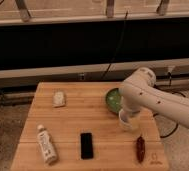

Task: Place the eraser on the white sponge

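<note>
The eraser (86, 145), a flat black block, lies near the front edge of the wooden table (90, 115), a little left of centre. The white sponge (59, 99) rests at the back left of the table, well apart from the eraser. My white arm reaches in from the right, and the gripper (128, 116) hangs at its lower end over the cup, right of both objects. It is open and holds nothing.
A white labelled bottle (46, 144) lies at the front left. A green bowl (112, 100) sits at the back right, partly covered by the arm. A translucent cup (127, 123) stands below it, and a slim dark red object (140, 148) lies at the front right.
</note>
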Action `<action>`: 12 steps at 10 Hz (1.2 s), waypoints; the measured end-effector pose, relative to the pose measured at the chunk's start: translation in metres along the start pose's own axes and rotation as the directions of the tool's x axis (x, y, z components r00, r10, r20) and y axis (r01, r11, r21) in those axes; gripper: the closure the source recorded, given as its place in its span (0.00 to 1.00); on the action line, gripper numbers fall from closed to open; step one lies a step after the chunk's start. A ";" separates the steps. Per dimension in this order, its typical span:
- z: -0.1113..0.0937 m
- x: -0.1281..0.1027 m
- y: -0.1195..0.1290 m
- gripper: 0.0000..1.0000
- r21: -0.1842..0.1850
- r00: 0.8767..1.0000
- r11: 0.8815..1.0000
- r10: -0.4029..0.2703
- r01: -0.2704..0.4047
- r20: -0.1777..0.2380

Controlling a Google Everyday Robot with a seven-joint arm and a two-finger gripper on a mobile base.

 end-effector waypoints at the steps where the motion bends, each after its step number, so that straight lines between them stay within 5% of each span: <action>1: 0.002 -0.003 0.002 0.20 -0.002 1.000 1.000 -0.021 0.021 -0.002; 7: 0.016 -0.058 0.005 0.20 0.006 0.976 0.976 -0.216 0.216 0.019; 12: 0.033 -0.082 0.015 0.20 0.020 0.928 0.929 -0.371 0.370 0.034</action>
